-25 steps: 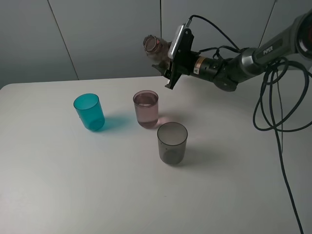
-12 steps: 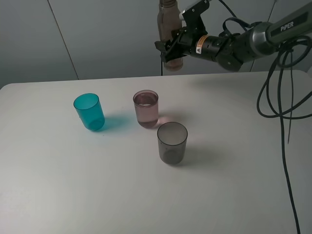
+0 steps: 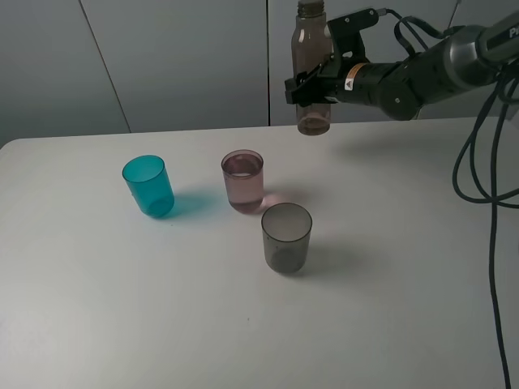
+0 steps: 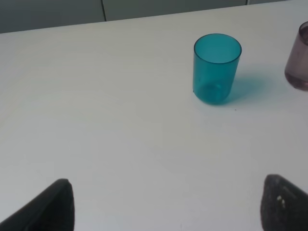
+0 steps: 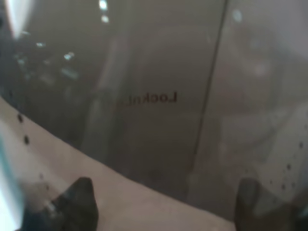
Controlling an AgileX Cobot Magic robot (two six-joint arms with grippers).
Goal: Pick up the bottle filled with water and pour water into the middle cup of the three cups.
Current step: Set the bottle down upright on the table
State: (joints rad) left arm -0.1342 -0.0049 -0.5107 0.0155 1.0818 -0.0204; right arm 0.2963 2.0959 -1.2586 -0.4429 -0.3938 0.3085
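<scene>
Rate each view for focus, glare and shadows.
Exterior high: sharp, evenly lit; the teal cup casts a soft, teal-tinted shadow. Left wrist: the table is crisp, the left tool's fingertips are dark and blurred. Right wrist: the bottle fills the frame, hazy, with bright glare spots.

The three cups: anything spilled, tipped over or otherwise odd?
Nothing stands out. The teal plastic tumbler, pale pink tumbler and smoky grey tumbler stand upright on a dry-looking white table; the right gripper holds the slim grey-brown bottle upright.
</scene>
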